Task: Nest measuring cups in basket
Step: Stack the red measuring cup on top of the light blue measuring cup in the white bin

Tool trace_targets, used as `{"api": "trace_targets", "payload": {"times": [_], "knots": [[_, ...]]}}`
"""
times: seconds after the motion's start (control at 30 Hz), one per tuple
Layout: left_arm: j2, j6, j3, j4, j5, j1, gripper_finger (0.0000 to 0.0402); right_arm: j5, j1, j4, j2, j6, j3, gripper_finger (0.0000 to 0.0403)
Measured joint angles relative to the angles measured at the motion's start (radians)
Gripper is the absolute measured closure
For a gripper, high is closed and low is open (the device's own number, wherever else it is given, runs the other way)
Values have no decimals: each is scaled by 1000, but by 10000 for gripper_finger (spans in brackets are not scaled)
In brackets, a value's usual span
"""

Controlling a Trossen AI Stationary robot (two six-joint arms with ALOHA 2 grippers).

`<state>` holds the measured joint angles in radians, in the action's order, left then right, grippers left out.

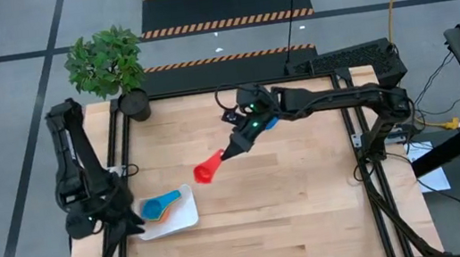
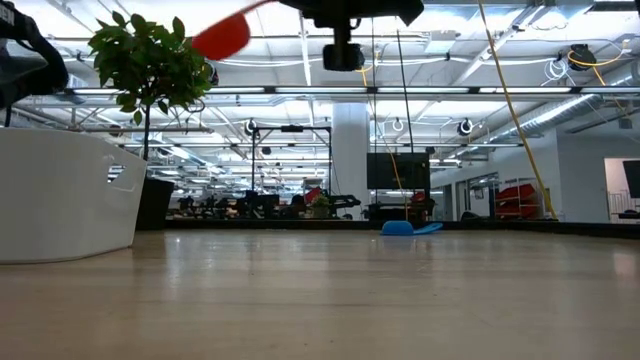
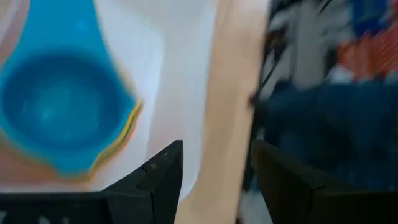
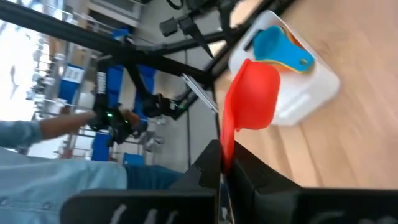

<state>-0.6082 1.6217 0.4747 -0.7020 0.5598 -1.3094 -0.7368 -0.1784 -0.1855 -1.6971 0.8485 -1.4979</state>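
Observation:
The white basket sits near the table's left edge and holds a light blue cup nested on yellow and orange ones. My right gripper hangs over the table's middle, shut on a red measuring cup high above the wood. A dark blue cup lies on the table beneath the right arm. My left gripper is open at the basket's left rim. No green cup shows. My right gripper pinches the red cup's flat handle between its two fingers, near the handle's free end. The bowl juts out beyond the fingertips toward the basket. The cup is lifted clear of the table. My left gripper stands astride the basket's rim; whether it touches, I cannot tell.
A potted plant stands at the table's far left corner. Bare wood stretches between the basket and the right edge. The black frame rails run along the table's sides. A person's light blue sleeve shows beyond the table.

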Motion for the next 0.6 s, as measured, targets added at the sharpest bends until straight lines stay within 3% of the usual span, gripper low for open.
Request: {"api": "trace_targets", "payload": {"times": [0.3,0.53,0.6], "knots": [[-41,-56,0,2,-305,-4,232,12,-6,-113,15,-54,0,403],[-53,77,-1,-198,-399,-12,286,111,-4,-112,15,-82,0,403],[-69,63,-7,-183,-398,-12,296,135,-4,-111,15,-89,0,403]]}}
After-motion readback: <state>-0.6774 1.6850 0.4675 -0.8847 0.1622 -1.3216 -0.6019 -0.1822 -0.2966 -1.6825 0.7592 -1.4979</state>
